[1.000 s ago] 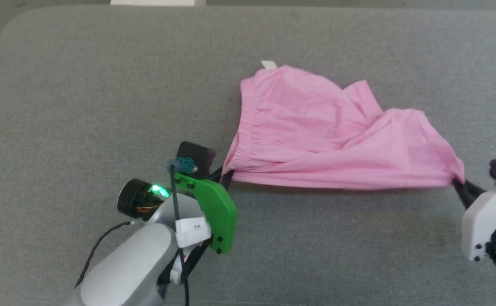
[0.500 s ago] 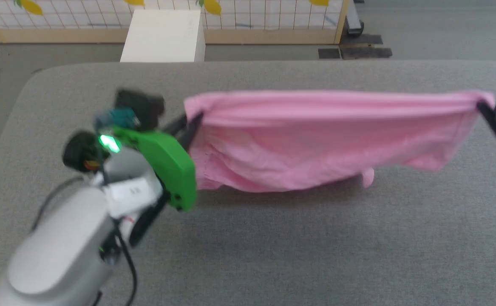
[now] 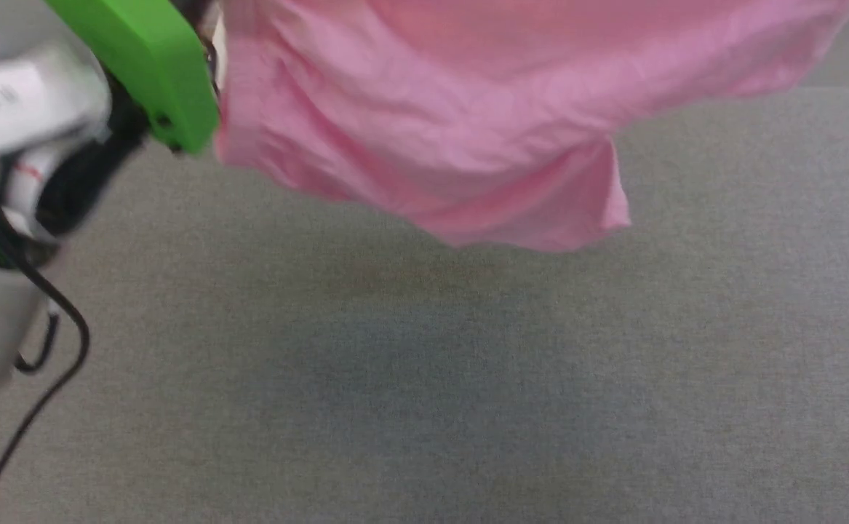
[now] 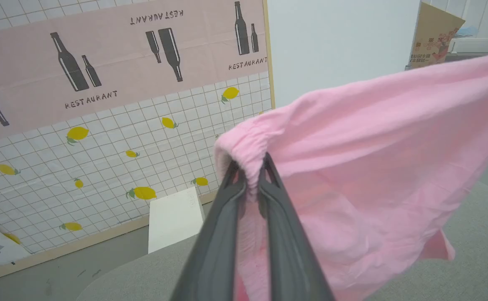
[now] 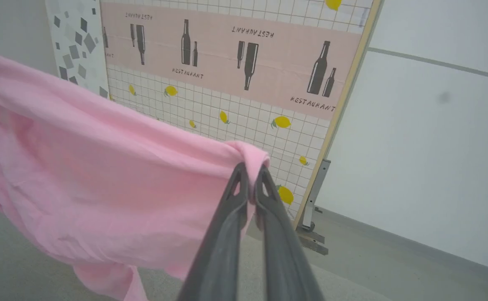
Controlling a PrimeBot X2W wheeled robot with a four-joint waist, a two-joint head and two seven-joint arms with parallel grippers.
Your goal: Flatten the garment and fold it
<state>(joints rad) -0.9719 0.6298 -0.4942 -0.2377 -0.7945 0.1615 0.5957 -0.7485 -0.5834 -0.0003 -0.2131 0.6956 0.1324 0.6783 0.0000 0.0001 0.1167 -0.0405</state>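
The garment point(image 3: 431, 109) is hanging in the air above the grey tabletop point(image 3: 424, 378), stretched between both arms and spanning left to right across the far part of the head view. The left pincer point(image 4: 249, 167) is closing tightly on the gathered elastic waistband point(image 4: 244, 144); in its wrist view the two dark fingers are lying almost together, with the pink fabric bunching over their tips. The right pincer point(image 5: 250, 171) is likewise clamping shut on the opposite upper corner of the cloth, a small fold of fabric poking up between its fingertips. The top edge is running fairly taut between the two grips, while the rest is draping down in loose wrinkles. One leg flap point(image 3: 599, 196) is dangling lowest, near the middle right of the head view, and a soft shadow is lying on the tabletop beneath it; the lower edge is appearing clear of the surface, though contact cannot be ruled out from the right wrist view. The green housing point(image 3: 148, 65) of the left arm is sitting at the upper left of the head view, just beside the cloth's left edge, with a black cable point(image 3: 53, 313) looping down below it. Beyond the far edge of the tabletop, a white box point(image 4: 175, 223) is standing on the floor in front of a wall panel point(image 4: 101, 83) printed with bottles and lemons.
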